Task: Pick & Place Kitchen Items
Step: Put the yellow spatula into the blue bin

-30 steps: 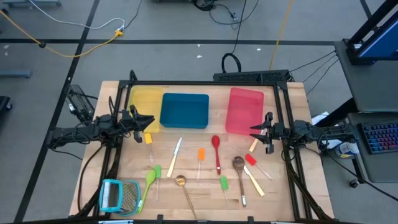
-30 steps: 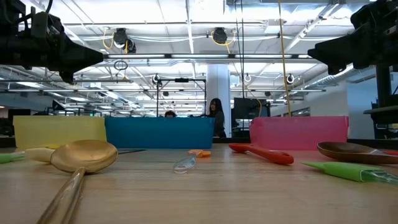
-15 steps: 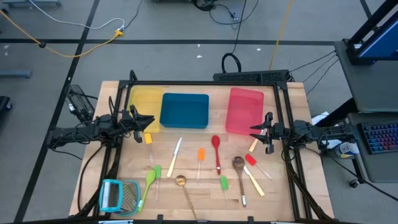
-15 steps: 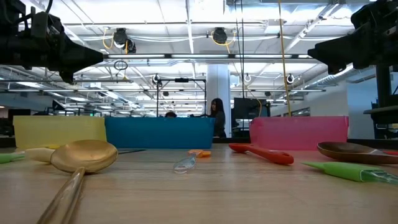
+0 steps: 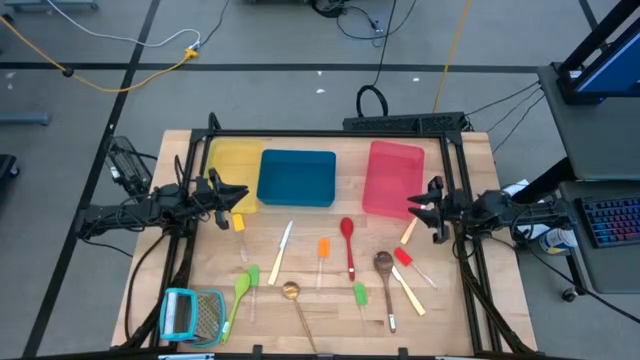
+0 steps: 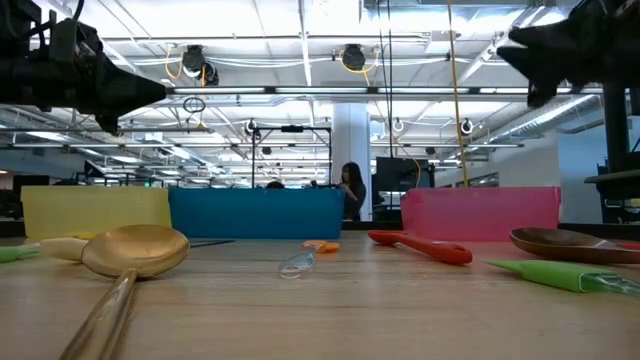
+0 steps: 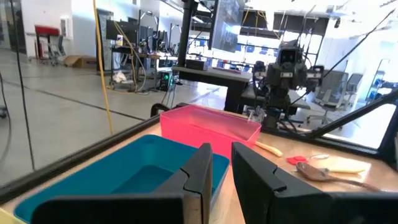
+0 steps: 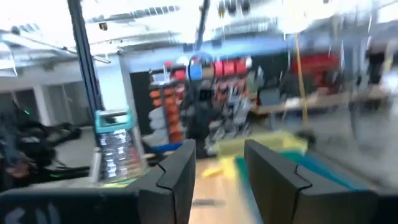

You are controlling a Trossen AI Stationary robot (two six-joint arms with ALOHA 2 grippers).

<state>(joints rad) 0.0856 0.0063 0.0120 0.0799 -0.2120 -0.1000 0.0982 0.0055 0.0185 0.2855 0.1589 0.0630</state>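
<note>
**Both arms aloft at the table's sides, utensils spread below the trays**

The blue tray [image 5: 296, 178] sits in the middle of the back row on the wooden table [image 5: 455, 320], with the yellow tray [image 5: 232, 160] touching its left side and the pink tray [image 5: 393, 176] set apart on its right, a bare strip of wood between them. The left gripper [image 5: 238, 194] hangs just left of the blue tray, above the yellow tray's front corner, its fingers [image 7: 202, 171] a narrow gap apart and holding nothing. The right gripper [image 5: 412, 205] hangs beyond the pink tray's front right corner, fingers [image 8: 180, 168] spread and empty.

In front of the blue tray the kitchen items lie scattered: a cream-handled knife [image 5: 283, 243], an orange tool [image 5: 323, 249], a red spoon [image 5: 348, 243], a green spatula [image 5: 242, 288], a brass spoon [image 5: 294, 297], and farther right a wooden spoon [image 5: 385, 272] and a red-tipped tool [image 5: 408, 262]. Open wood separates most of them. A teal-framed grater [image 5: 192, 314] lies at the front left corner, well away from the blue tray.

Behind the blue tray, in the low view, a person [image 6: 351, 190] stands in a bright workshop.
</note>
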